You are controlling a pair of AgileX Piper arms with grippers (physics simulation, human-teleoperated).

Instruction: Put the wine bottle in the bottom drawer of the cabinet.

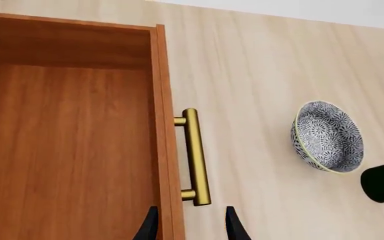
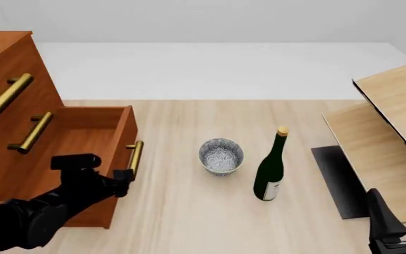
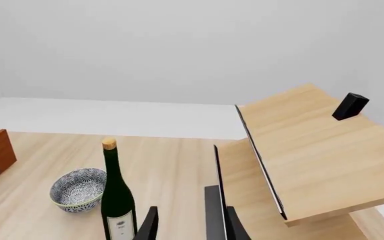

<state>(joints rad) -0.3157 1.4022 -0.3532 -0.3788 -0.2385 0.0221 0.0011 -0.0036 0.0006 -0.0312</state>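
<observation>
**A:** Starting with the biggest thing: what fills the frame?

**B:** The surface [image 2: 188, 211], pale light wood with a fine lengthwise grain. On its left side stands the cabinet [image 2: 6, 58], reddish-brown smooth wood, a boxy chest with brass bar handles on its drawers.

**A:** And the bottom drawer?

**B:** The bottom drawer [image 2: 83, 137] is pulled out toward the middle of the front view, a plain open wooden box, its round brass bar handle [image 2: 135, 157] on the front panel. At the right edge sit slanted slabs of pale furniture [image 2: 393, 106] with dark thin edges.

**A:** Where is the wine bottle?

**B:** The wine bottle [image 2: 270, 169] stands on the surface right of centre, well apart from the drawer. It is slim dark green glass, glossy, with a white label low down and a tan cork. Its long axis is upright, cork pointing up, leaning slightly up-right in the front view.

**A:** Anything between?

**B:** A round speckled grey bowl [image 2: 221, 155], just left of the bottle, not touching it.

**A:** The claws?

**B:** The left claw [image 1: 188, 225] is spread, its black fingers either side of the handle's near end, pinching nothing. The right claw [image 3: 190, 225] at lower right is spread too, empty, near the bottle.
</observation>
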